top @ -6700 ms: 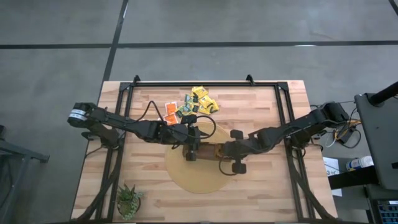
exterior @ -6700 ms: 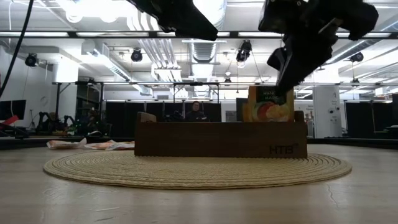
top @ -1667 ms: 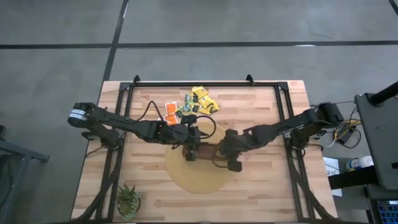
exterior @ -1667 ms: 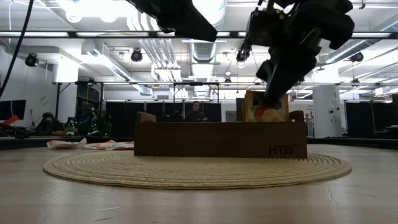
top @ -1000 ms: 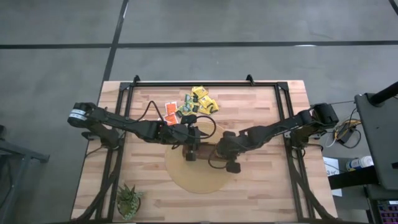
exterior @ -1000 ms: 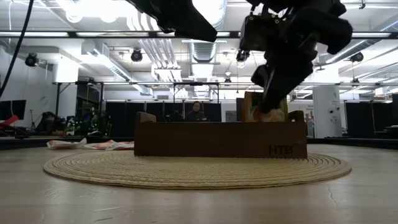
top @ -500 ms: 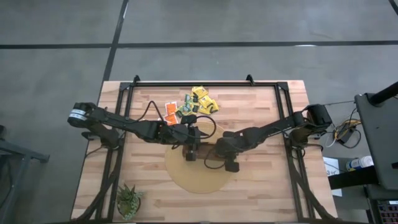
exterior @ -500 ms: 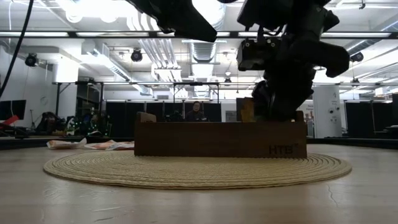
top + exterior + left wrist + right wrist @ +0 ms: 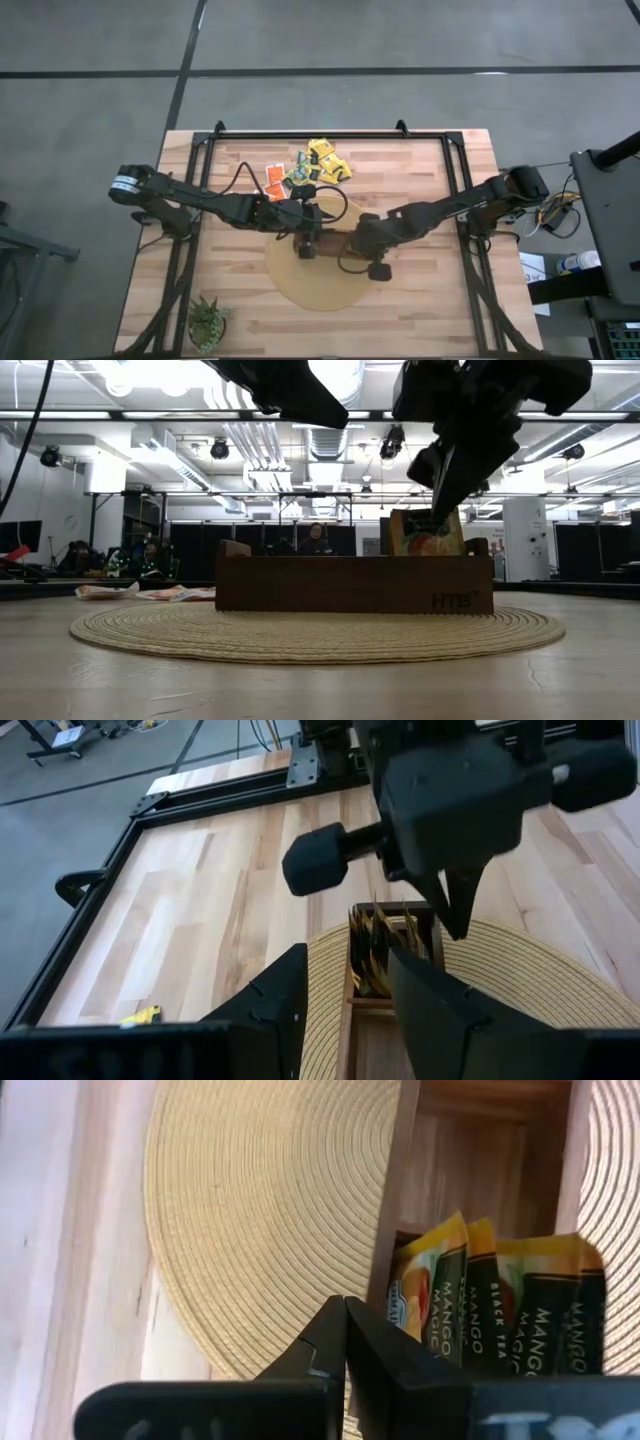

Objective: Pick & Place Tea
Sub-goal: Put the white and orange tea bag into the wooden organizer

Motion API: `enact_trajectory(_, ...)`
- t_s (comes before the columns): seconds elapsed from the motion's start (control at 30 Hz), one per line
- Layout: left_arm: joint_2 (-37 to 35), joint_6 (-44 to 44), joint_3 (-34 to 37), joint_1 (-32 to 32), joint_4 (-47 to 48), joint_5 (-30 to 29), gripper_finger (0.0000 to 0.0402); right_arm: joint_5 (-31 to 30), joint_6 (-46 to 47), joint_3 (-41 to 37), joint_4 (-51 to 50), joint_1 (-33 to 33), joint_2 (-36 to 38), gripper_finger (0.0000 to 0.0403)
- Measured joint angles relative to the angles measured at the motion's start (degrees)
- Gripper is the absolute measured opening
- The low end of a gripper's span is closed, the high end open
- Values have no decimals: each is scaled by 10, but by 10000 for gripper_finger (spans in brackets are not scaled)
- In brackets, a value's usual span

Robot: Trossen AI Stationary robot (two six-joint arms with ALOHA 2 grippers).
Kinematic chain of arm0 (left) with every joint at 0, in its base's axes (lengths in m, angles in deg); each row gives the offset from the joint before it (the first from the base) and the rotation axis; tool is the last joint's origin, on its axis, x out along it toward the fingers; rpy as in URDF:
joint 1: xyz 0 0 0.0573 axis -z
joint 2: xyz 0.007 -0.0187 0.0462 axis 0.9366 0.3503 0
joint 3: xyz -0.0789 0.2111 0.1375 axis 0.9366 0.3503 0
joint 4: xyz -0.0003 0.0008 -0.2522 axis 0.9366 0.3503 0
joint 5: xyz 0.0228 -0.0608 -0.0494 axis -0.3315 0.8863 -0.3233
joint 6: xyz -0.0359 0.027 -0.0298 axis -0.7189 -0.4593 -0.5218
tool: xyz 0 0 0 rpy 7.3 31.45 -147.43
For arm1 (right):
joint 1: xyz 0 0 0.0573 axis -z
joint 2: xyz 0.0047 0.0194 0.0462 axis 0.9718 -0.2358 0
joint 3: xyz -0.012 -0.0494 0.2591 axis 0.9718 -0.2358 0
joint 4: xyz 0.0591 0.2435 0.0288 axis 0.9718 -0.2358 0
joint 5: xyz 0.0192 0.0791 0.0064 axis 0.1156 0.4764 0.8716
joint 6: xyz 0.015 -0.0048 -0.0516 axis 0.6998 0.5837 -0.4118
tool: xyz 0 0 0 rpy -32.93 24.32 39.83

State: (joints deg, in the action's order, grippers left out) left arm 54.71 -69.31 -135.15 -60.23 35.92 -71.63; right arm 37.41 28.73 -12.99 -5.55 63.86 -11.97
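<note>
Rising off the box (image 9: pixel 354 582), the right gripper (image 9: pixel 440 488) is now clearing the sachets (image 9: pixel 505 1305) it was pressing down half a second ago, leaving them upright in the end compartment; that placement looks complete. Its fingers are together and holding nothing. The left gripper (image 9: pixel 309 240) is hovering over the box's other end, fingers apart and empty, while loose sachets (image 9: pixel 318 163) are lying on the table (image 9: pixel 420 170).

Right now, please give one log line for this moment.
right end effector: shut, above sachets in box | left end effector: open, over box
</note>
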Motion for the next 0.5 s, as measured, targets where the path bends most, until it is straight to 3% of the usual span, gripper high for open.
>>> enact_trajectory(0.5,-34,-29,0,0,81,-31,135,-67,-65,-15,7,0,118,9)
